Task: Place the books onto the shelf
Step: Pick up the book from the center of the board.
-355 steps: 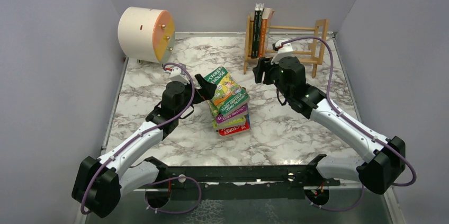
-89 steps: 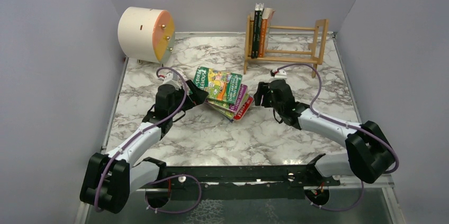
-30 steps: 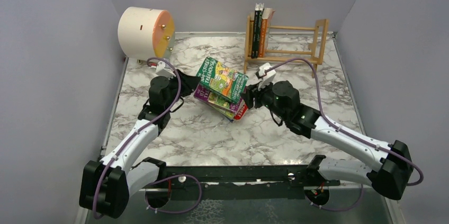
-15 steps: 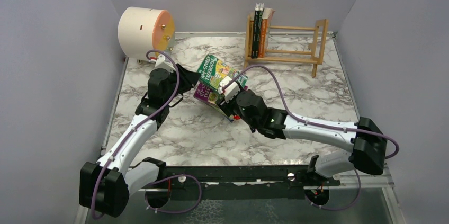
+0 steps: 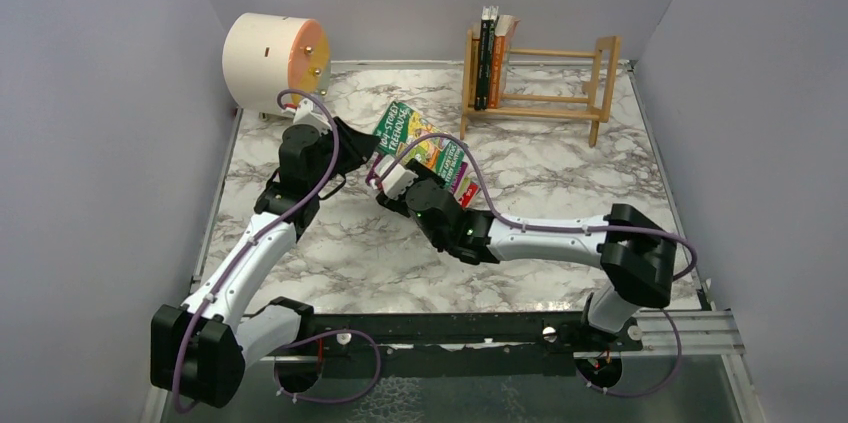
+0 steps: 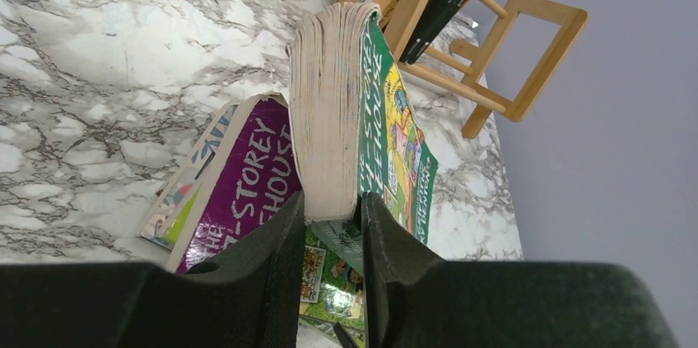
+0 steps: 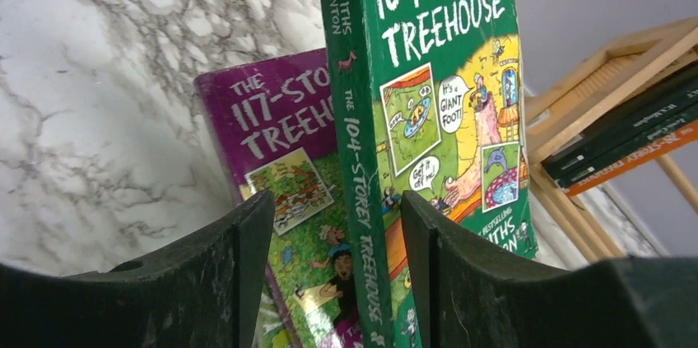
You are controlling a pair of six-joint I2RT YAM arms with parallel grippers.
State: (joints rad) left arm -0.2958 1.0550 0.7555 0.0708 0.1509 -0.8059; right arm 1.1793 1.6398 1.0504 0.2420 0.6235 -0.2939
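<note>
**Green book clamped by L, R jaws astride its spine**

Hard to see: the pile (image 5: 462,183) under the green book (image 5: 412,133) is mostly covered from above by that book and the R arm. Only a purple book (image 7: 263,118), a lime-green book edge and a red book (image 5: 469,192) edge show, so no count. The purple title is cut off by the green book in both wrist views. R gripper (image 7: 336,200) fingertips can't be made out from above, since the wrist body is over them. The bottom of each wrist view is filled by its own gripper body.

Around: the shelf (image 5: 540,83) is at the back of the marble table (image 5: 600,173), with a few shelved books (image 5: 492,48) upright at its left end. A cream drum (image 5: 270,63) sits well left of the shelf. The R arm lies across the table in front of the shelf.

Book vs jaws: the green book is off the shelf, near it and front-left of its left end frame, tipped up on edge over the pile. L gripper (image 6: 332,204) is closed on its page-edge end, with a pad on each side. R jaws are apart with the spine between them. There's a gap on the purple-book side. The other finger (image 7: 444,266) is just beside the front cover; contact unclear.
</note>
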